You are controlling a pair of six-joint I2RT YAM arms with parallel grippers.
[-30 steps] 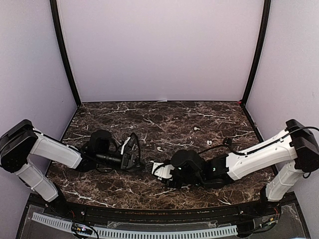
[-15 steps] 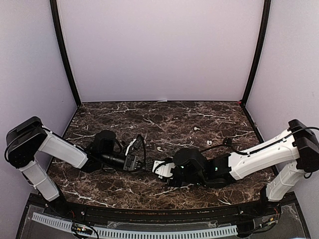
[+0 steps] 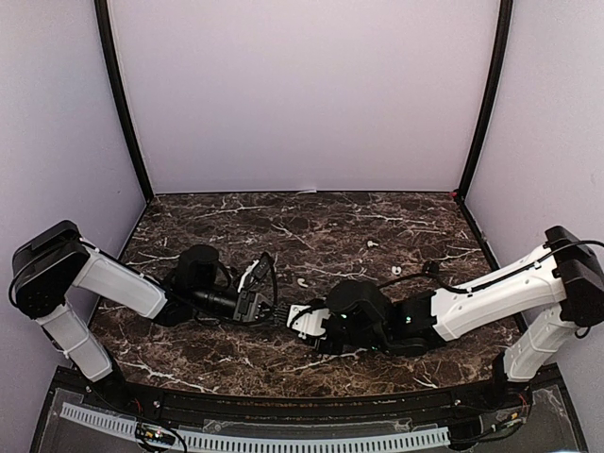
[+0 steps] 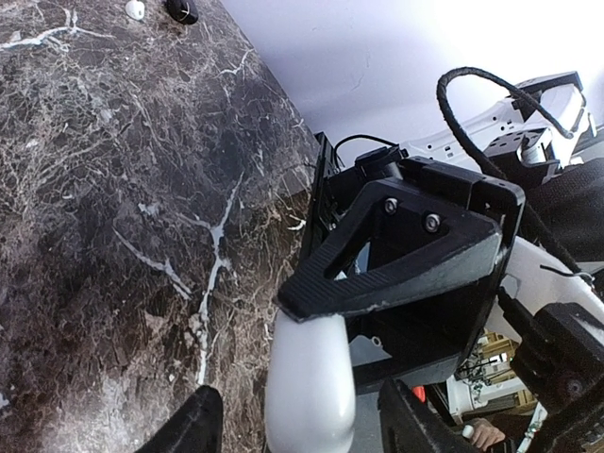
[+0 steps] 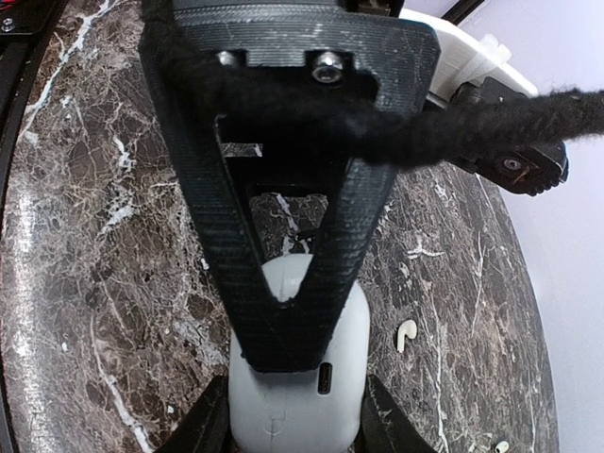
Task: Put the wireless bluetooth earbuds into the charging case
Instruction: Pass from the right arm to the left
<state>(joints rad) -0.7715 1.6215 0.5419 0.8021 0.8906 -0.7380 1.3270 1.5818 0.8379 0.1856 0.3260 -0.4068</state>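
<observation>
The white charging case [image 5: 297, 396] sits closed between my right gripper's [image 5: 293, 429] fingers, which press on its two sides. In the top view the case [image 3: 301, 315] is near the table's front middle. My left gripper [image 4: 302, 429] faces it from the left. The case's rounded end [image 4: 310, 387] reaches in between the left fingers [image 4: 198, 425], with a gap on each side. One left finger [image 5: 283, 236] lies across the case's top. White earbuds lie loose on the marble: one [image 3: 302, 281] just behind the grippers, others further right [image 3: 396, 274] and back [image 3: 373, 243].
The dark marble table [image 3: 236, 222] is walled by pale panels at the back and both sides. A black cable [image 3: 429, 268] runs along the right arm. One earbud [image 5: 406, 334] lies close behind the held case.
My left gripper has moved right until its fingers stand around the end of the case, and its jaws have narrowed a little. The right gripper still holds the case, shifted only slightly.
</observation>
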